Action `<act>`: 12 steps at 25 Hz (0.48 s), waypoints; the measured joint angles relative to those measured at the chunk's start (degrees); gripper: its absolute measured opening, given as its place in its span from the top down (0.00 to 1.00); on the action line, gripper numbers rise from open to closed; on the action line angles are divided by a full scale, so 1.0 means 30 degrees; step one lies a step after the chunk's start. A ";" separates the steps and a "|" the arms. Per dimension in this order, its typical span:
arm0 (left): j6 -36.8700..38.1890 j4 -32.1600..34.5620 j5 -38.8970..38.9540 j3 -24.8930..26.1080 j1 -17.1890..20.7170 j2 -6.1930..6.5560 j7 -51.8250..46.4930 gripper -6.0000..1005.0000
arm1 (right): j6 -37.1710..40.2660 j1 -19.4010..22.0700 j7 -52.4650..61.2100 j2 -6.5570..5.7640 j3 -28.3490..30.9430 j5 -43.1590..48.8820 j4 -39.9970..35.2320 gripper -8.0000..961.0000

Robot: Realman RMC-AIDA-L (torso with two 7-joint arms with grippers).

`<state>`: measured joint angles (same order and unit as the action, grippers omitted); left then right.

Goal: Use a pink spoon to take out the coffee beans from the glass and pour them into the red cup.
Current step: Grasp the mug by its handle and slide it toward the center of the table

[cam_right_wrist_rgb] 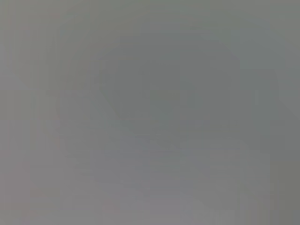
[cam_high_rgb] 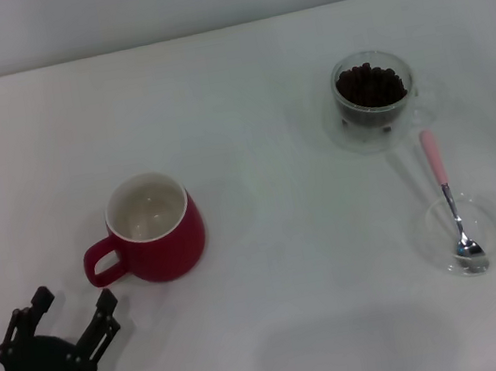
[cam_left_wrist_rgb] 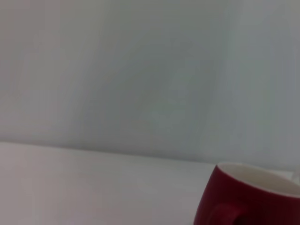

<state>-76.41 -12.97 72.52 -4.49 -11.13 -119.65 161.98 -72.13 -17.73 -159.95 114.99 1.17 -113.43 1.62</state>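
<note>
I see one glass [cam_high_rgb: 374, 98] far right on the table [cam_high_rgb: 290, 264], full of beans [cam_high_rgb: 369, 85]. One red cup [cam_high_rgb: 153, 227] is empty. One spoon [cam_high_rgb: 449, 199] rests its bowl in a clear dish [cam_high_rgb: 493, 225]. My left tool [cam_high_rgb: 72, 318] is spread open beside the cup handle.

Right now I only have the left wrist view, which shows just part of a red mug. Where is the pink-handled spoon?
Observer: The pink-handled metal teaspoon lies on the robot's right, its bowl resting in a shallow clear round dish.
Operator: And the beans?
Observer: The dark coffee beans sit in the small clear glass cup, just beyond the spoon's handle.
Operator: Is the left pincer holding anything?
Observer: No, the left pincer is open and empty, near the deep-red ceramic mug, on its handle side.
</note>
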 joint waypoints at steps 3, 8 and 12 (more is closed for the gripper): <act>0.0456 0.0238 0.0107 0.0062 -0.0123 0.0078 0.0001 0.11 | -0.0132 0.0147 0.0001 0.0015 -0.0061 0.0036 0.0237 0.21; 0.0435 0.0428 0.0348 0.0231 -0.0315 0.0076 -0.0001 0.12 | -0.0309 0.0437 -0.0228 0.0020 -0.0115 0.0053 0.0794 0.21; 0.0679 0.0496 0.0538 0.0239 -0.0630 0.0085 -0.0010 0.12 | -0.0549 0.0565 -0.0415 0.0015 -0.0121 0.0051 0.1060 0.21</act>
<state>-74.38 -11.48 74.13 -3.77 -13.02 -119.39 161.96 -73.78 -16.04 -161.19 115.04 0.81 -113.28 4.80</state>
